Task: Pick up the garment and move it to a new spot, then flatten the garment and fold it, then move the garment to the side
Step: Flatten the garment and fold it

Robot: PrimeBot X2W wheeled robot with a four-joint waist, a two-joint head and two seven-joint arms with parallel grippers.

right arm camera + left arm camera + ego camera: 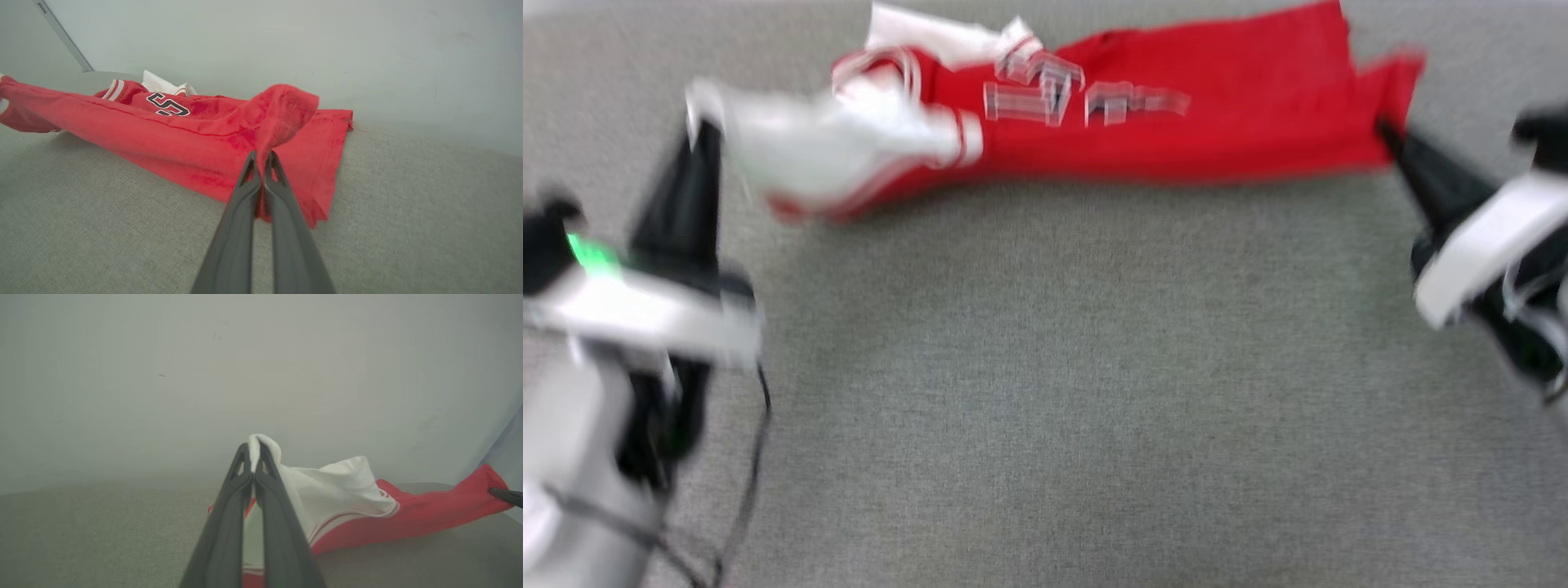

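Note:
The garment [1176, 114], a red jersey T-shirt with white sleeves and a dark white-edged print, lies stretched across the far part of the grey surface; the head view is blurred. My left gripper [698, 131] is shut on a white sleeve [327, 490], pinching its edge and holding it raised. My right gripper [1384, 131] is shut on a red corner of the hem [282, 110], lifted off the surface. In the right wrist view the garment [163, 130] sags between the two grips. The right gripper's fingers [506, 495] show at the far edge of the left wrist view.
Grey fabric surface [1054, 392] spreads wide in front of the garment. A pale wall [286, 36] rises just behind it. Dark cables [756, 457] hang by my left arm at the lower left.

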